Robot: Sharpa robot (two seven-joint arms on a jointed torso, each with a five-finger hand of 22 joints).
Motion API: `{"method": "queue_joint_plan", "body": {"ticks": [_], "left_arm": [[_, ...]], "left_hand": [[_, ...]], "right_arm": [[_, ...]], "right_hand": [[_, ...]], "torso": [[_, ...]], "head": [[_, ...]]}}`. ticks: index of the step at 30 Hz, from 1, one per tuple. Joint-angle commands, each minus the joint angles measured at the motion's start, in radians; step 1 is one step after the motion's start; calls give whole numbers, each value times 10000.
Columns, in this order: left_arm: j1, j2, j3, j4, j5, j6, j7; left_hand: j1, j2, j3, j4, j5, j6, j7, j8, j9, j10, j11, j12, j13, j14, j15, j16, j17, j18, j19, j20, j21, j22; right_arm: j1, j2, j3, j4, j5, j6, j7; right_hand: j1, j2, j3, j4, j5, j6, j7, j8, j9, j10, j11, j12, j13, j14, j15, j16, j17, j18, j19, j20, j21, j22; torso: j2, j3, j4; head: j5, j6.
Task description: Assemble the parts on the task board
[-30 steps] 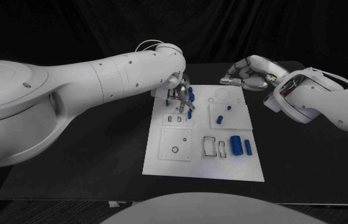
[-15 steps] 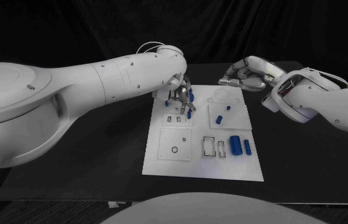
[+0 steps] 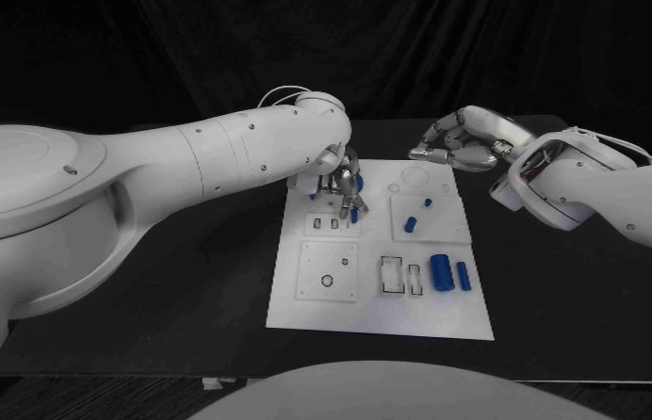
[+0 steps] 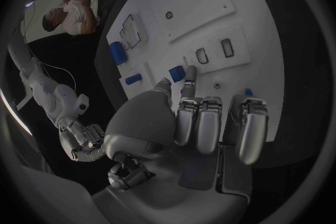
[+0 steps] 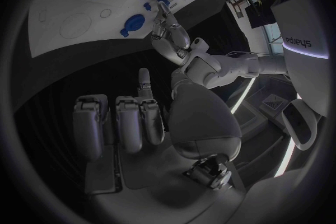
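The white task board (image 3: 387, 316) lies in the middle of the black table. My left hand (image 3: 337, 177) hangs over the board's far left part with its fingers pointing down. Its thumb and a finger (image 4: 189, 75) are above a small blue part (image 4: 176, 73) (image 3: 354, 215) beside two small slots (image 4: 213, 51). My right hand (image 3: 455, 145) hovers over the table just past the board's far right corner. Its fingers (image 5: 129, 123) are curled in with nothing in them.
A large blue cylinder (image 3: 443, 271) and a thinner one (image 3: 464, 276) lie on the board's right side next to two rectangular slots (image 3: 391, 274). Smaller blue parts (image 3: 412, 223) (image 3: 428, 201) are on the plate above them. A plate with round holes (image 3: 331, 271) lies at the near left.
My left arm has swung slightly, and its hand stays over the same spot by the blue part. My right hand has stayed in place.
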Motion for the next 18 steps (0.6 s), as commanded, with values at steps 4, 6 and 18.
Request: {"method": "queue_joint_plan", "body": {"ticks": [4,6,18], "left_arm": [[-68,48,10,-34,83,-28,224],[-78,53,10,-40,83,-41,237],[-107,70,10,-48,83,-107,282]], "left_hand": [[217,-10,119,-111,88,190,-16,-25,79,1043,-108,34,2630,1058,-71,26,2633,-137,1051,-76,68,2634],[246,-15,157,-154,125,211,-28,-33,107,1043,-122,34,2630,1058,-84,26,2633,-137,1051,-87,68,2634],[463,-81,451,-472,507,304,-108,-99,305,1043,-200,34,2630,1058,-160,26,2633,-137,1051,-165,68,2634]], "right_arm": [[-35,7,6,-17,-1,64,-163],[-41,8,6,-24,-1,67,-169],[-82,34,6,-68,-1,71,-190]], "right_hand": [[-21,90,-66,-16,23,-82,-4,59,9,1079,68,26,2635,1056,48,25,2635,-159,1060,87,28,2634],[-22,96,-72,-17,21,-73,-4,69,12,1079,70,26,2635,1056,50,25,2635,-159,1060,89,28,2634],[-22,104,-79,-19,19,-61,-3,82,16,1079,74,26,2635,1056,53,25,2635,-159,1060,91,28,2634]], "torso": [[2,-1,5],[0,0,2],[-1,-2,7]], "head": [[-26,1],[-27,1],[-63,1]]}}
